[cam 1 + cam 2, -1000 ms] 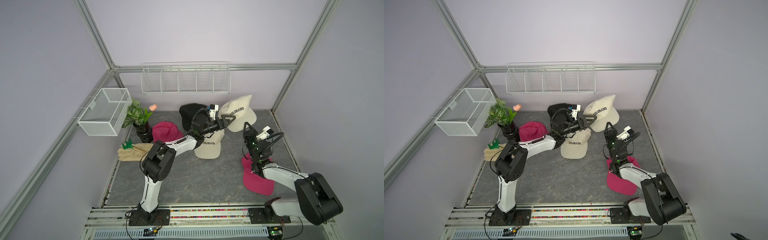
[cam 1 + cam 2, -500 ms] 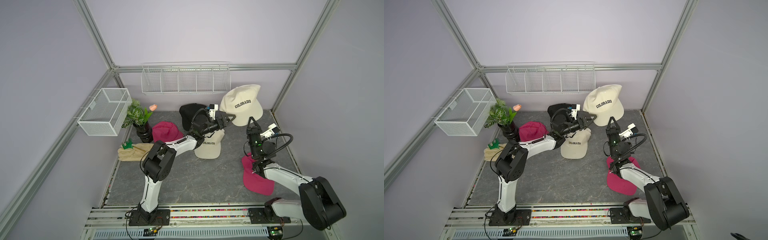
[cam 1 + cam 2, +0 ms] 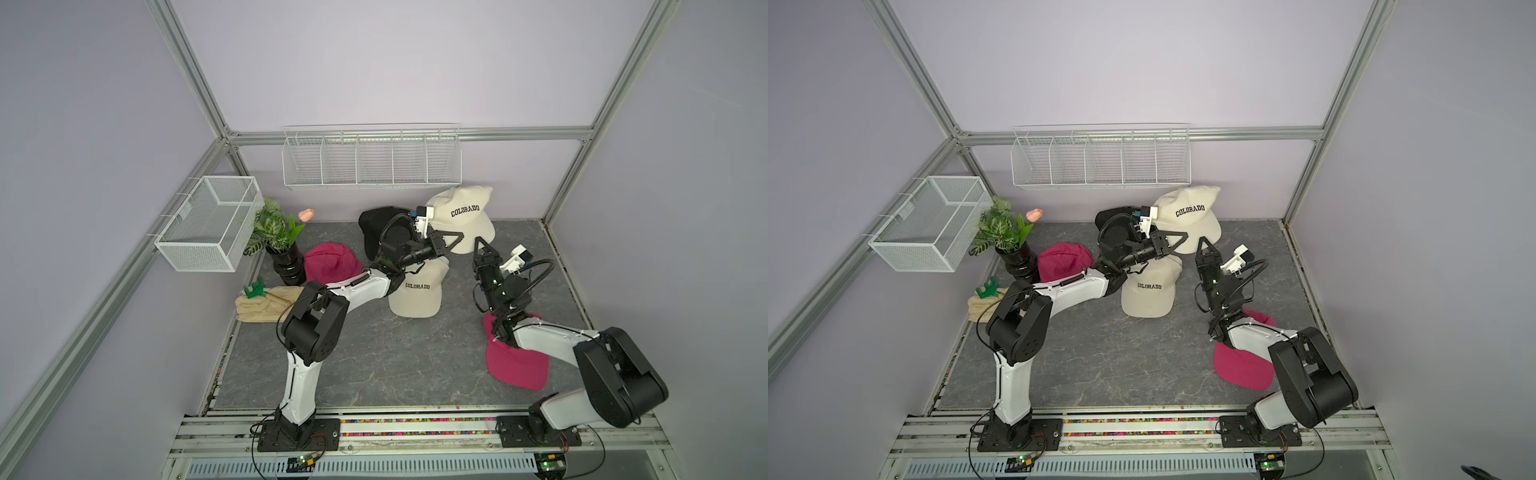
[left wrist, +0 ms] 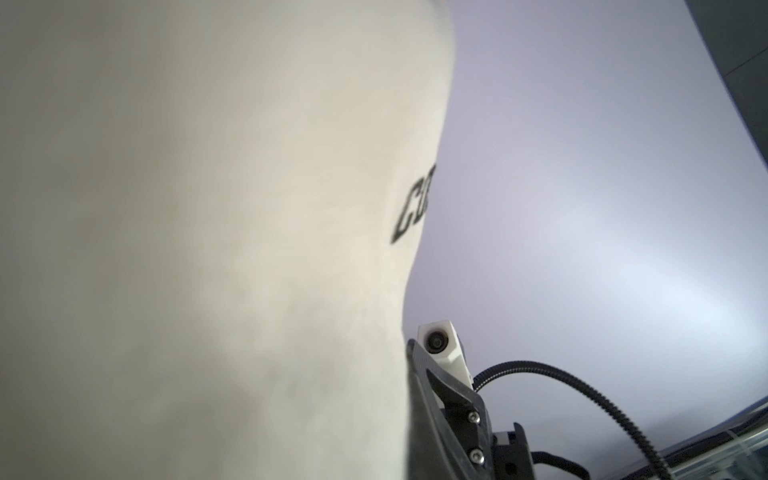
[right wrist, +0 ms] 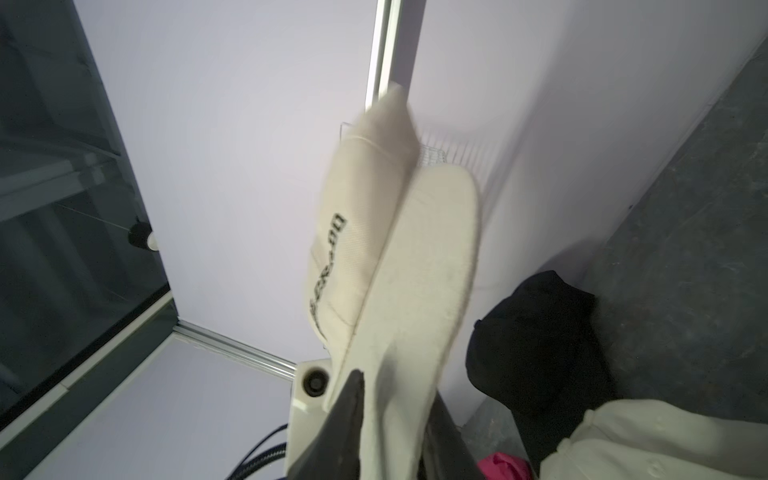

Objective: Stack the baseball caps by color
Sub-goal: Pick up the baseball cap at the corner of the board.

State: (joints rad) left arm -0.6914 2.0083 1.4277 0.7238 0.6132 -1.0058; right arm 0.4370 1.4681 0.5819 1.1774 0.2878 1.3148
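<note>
Across most of the left wrist view: blurred raised cream cap (image 4: 208, 208), only "CO" of lettering legible. Partly covered under left arm: second cream cap (image 3: 419, 301). Half hidden beneath right arm: pink cap (image 3: 515, 370). Left gripper (image 3: 457, 237) reaching level, clamped on raised cream cap's lower edge, aloft near back wall. Right gripper (image 3: 481, 243) pointing upward, fingers astride brim; gripping or loose, cannot tell.

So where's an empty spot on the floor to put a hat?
Biggest bare patch: front middle of the gray mat, between the left arm, the lying cream cap and the front pink cap. Also bare: the back right corner, past the raised cream cap. Crowded back left: plant, towel, back pink cap, black cap.
</note>
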